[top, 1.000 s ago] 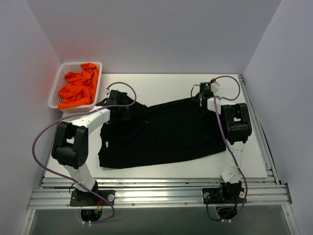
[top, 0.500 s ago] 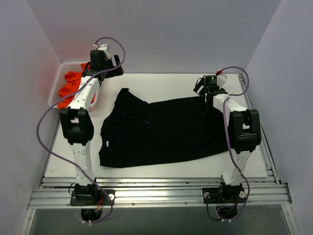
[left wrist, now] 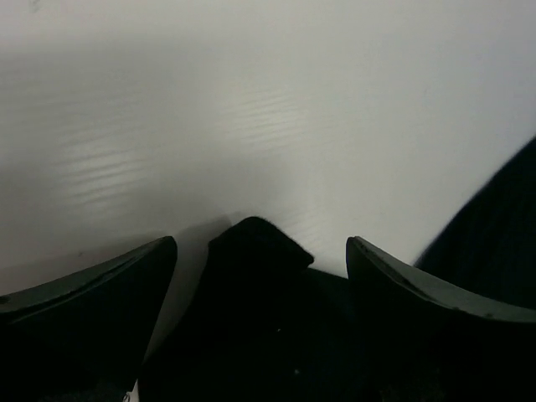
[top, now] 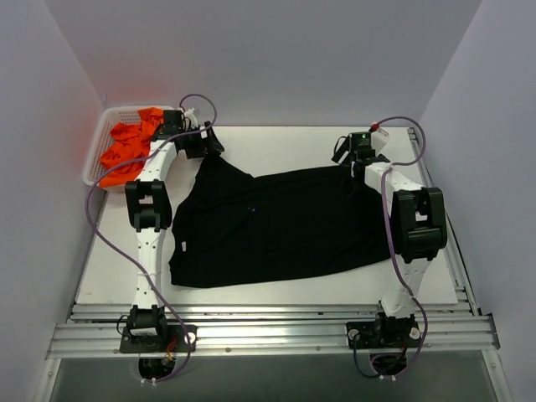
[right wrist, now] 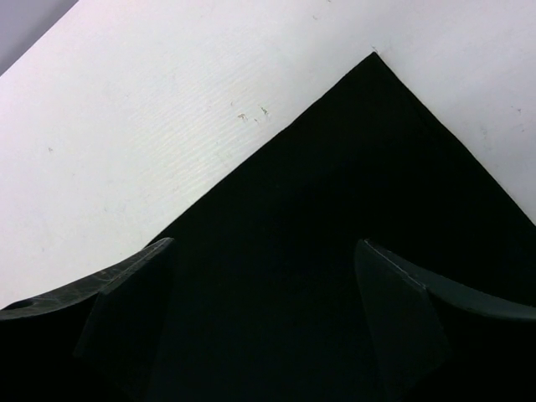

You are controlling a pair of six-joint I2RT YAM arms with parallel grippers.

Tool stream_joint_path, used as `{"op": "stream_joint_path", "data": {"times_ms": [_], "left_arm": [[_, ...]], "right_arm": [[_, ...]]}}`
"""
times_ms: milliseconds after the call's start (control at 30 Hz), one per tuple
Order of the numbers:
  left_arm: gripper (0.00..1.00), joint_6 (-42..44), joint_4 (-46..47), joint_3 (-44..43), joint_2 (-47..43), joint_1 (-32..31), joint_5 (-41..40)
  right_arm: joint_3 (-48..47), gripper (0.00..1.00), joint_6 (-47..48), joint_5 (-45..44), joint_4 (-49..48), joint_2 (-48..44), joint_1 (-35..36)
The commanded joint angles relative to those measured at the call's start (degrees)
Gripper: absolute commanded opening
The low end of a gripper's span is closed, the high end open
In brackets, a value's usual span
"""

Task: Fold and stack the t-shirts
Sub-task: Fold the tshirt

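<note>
We are looking at the black shirt (top: 276,222) lying spread flat on the table (top: 285,138). Its long axis is running left to right and tipping a little, the right end sitting farther away than the left. One sleeve is poking out toward the far left. What looks like the collar end is facing left, and the straight hem is facing right.

The left gripper (left wrist: 261,247) is hanging low over that sleeve tip with its fingers (left wrist: 100,285) standing wide apart. The black tip is lying between them on the table, and they are clamping nothing.

Over on the right, the right gripper (right wrist: 264,251) is hovering above the shirt's far right corner, jaws also spread and holding nothing. The corner is pointing away from it onto bare white table.

In the far left corner the basket (top: 94,163) is sitting with the orange shirts (top: 130,151) bunched up inside it, near the left arm's wrist.
</note>
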State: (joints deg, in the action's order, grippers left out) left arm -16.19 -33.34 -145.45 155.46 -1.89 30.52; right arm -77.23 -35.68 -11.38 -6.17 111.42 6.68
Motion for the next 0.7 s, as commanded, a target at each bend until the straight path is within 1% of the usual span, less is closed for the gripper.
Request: {"op": "stream_joint_path", "data": {"times_ms": [0,67,267,300,400,433,467,533,567,600,633,667], "left_arm": [[0.99,-0.86,3.88,6.04,-2.79,0.83,7.43],[1.00,-1.22,5.13,8.24,-3.84,1.63,9.37],[1.00,2.73,2.49,12.11,-7.53,1.63,8.24],[0.94,3.09,1.71,12.64,-7.80,1.63,7.54],[0.88,5.11,-1.27,12.12,-7.71,1.63,4.73],[0.84,5.81,-2.07,11.25,-7.37,1.63,3.07],[0.68,6.07,-2.86,10.37,-6.49,1.63,2.70],[0.50,6.34,-4.88,8.00,-5.26,1.54,2.00],[0.28,6.34,-5.24,7.46,-4.56,1.45,1.39],[0.16,6.25,-5.59,7.11,-4.29,1.36,0.86],[0.07,5.82,-5.59,6.93,-4.02,1.36,0.16],[0.02,5.81,-5.94,6.50,-3.93,1.36,-0.11]], "right_arm": [[0.33,0.82,0.88,-1.28,0.46,0.73,-0.44],[0.15,0.81,0.96,-1.19,0.64,0.99,-0.44],[0.42,0.82,1.05,-1.54,0.90,1.78,-0.44],[0.42,0.82,1.05,-1.46,0.81,2.05,-0.44],[0.50,0.81,1.05,-1.45,0.99,2.40,-0.44],[0.50,0.81,1.05,-1.80,1.16,2.49,-0.44],[0.50,0.81,1.14,-2.50,1.43,2.58,-0.79],[0.59,0.81,1.14,-2.60,1.69,2.67,-1.40],[0.85,0.80,1.14,-2.51,1.78,2.49,-2.36],[1.03,0.80,1.14,-2.60,1.34,2.32,-2.89],[1.12,0.80,1.23,-2.51,1.17,2.14,-3.33],[1.03,0.80,1.23,-2.60,1.16,2.14,-4.56]]}}
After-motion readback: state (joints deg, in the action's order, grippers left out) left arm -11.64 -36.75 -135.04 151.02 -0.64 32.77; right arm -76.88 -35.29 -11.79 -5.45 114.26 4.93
